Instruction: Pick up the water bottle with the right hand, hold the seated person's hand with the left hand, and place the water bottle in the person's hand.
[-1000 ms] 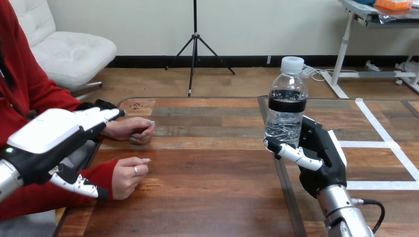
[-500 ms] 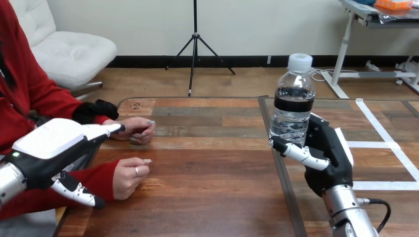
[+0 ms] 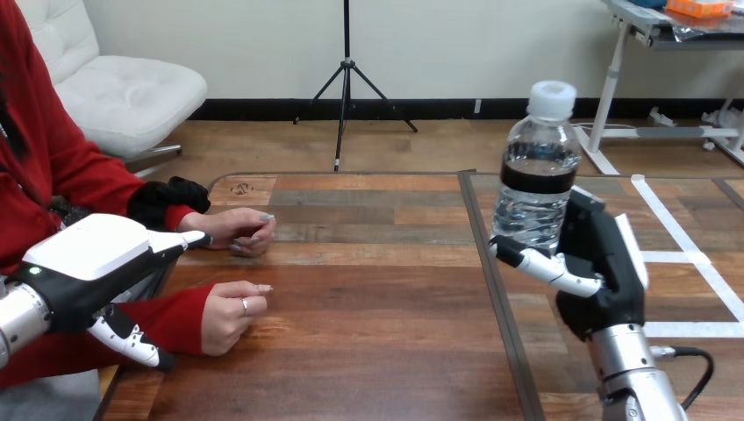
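Note:
A clear water bottle (image 3: 537,175) with a white cap and a dark label band stands upright in my right hand (image 3: 597,263), lifted off the table at the right. The fingers and thumb of that hand curl round its lower part. My left hand (image 3: 88,263) hovers at the left edge with fingers stretched out, above the person's red-sleeved forearm. The person's nearer hand (image 3: 232,311) rests loosely curled on the table, just right of my left hand and apart from it. The person's farther hand (image 3: 232,230) lies on the table beyond, close to my left fingertips.
A dark seam (image 3: 491,289) runs front to back across the wooden table (image 3: 368,316) beside the bottle. White tape lines (image 3: 693,259) mark the table's right part.
My right hand has carried the bottle up and to the right. My left hand has drawn back a little toward the left and lower, away from the person's farther hand.

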Tool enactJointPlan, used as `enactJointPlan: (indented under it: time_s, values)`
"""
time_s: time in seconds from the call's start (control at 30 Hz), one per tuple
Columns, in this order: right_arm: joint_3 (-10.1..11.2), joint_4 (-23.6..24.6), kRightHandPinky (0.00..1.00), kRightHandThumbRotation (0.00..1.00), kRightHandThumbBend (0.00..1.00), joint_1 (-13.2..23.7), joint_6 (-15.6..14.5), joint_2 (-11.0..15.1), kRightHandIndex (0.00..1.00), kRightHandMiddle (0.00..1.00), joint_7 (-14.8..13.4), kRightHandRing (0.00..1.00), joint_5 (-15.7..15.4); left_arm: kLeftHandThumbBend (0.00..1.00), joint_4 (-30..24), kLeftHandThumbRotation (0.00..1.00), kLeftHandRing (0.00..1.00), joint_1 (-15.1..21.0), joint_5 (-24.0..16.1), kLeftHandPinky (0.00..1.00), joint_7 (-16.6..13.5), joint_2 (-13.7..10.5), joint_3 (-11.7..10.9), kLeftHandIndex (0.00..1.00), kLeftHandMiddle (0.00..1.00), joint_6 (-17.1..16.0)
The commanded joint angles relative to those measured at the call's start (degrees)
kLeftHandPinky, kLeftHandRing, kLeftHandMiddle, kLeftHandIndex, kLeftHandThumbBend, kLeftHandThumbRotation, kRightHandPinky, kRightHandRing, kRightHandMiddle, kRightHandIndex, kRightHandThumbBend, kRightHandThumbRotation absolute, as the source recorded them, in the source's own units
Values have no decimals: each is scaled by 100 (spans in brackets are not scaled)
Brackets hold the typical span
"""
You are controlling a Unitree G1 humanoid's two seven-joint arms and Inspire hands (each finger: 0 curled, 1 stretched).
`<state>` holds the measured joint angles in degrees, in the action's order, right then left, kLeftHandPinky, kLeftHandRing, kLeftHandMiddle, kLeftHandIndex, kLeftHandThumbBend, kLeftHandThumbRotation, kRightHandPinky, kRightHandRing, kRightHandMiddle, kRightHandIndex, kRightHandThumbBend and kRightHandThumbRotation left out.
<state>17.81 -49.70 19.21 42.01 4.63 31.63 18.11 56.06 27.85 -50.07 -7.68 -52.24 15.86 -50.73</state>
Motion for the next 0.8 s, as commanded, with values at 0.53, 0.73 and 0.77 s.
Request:
enactJointPlan:
  time_s: [0.53,0.73,0.77]
  values:
    - [-432,2531,9,0,86,-649,-624,-43,36,21,-515,12,34,100,814,39,79,849,-507,73,-995,267,778,88,83,606]
    - [-514,2983,8,0,85,-819,-766,-30,35,20,-570,12,103,100,1029,40,77,977,-643,71,-1179,360,970,87,81,874]
    - [-530,3066,8,0,85,-851,-817,-33,35,20,-585,11,123,100,1062,39,77,995,-654,71,-1202,373,998,87,81,916]
